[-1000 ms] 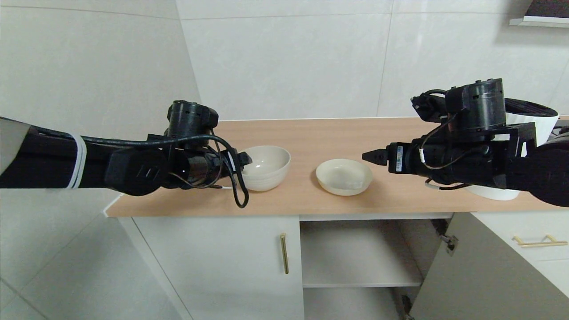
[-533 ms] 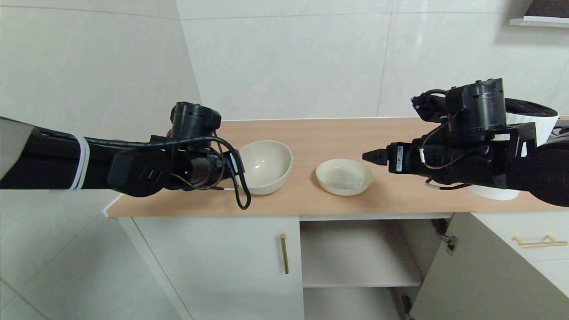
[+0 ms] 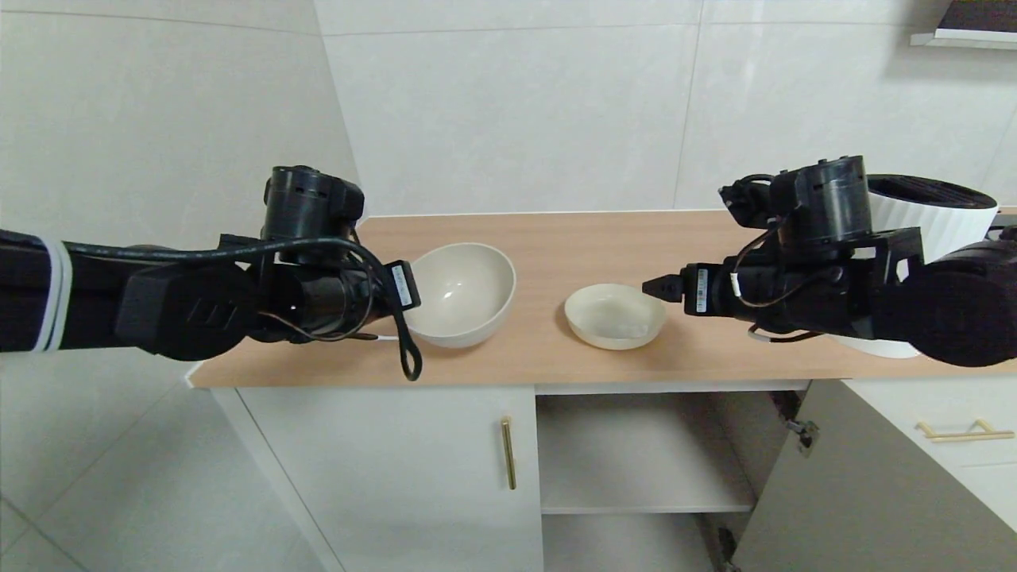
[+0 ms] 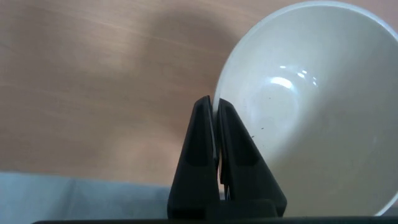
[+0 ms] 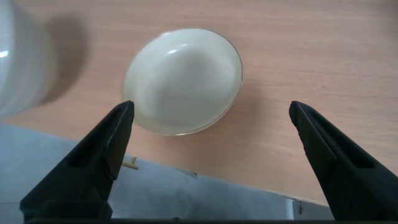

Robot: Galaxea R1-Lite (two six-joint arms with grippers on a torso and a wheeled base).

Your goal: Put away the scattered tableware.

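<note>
Under-counter cabinet [image 3: 636, 445] is standing open, lower frame. Left gripper [image 4: 215, 115] jaws are clamping the rim of the tilted deep bowl [image 3: 461, 294], left of centre; right gripper [image 5: 210, 112] jaws are gaping wide near the shallow bowl [image 3: 616, 315], centre. Both are awaiting storage.

place: home kitchen | signs: tiled wall [image 3: 508, 111], wooden countertop [image 3: 556, 246], white cabinets [image 3: 397, 469] with brass handles [image 3: 508, 453]

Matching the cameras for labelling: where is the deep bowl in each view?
Head view: deep bowl, left of centre.
Left wrist view: deep bowl, rim pinched by left gripper.
Right wrist view: probably the white shape at one edge.
Shared landmark: wooden counter.
</note>
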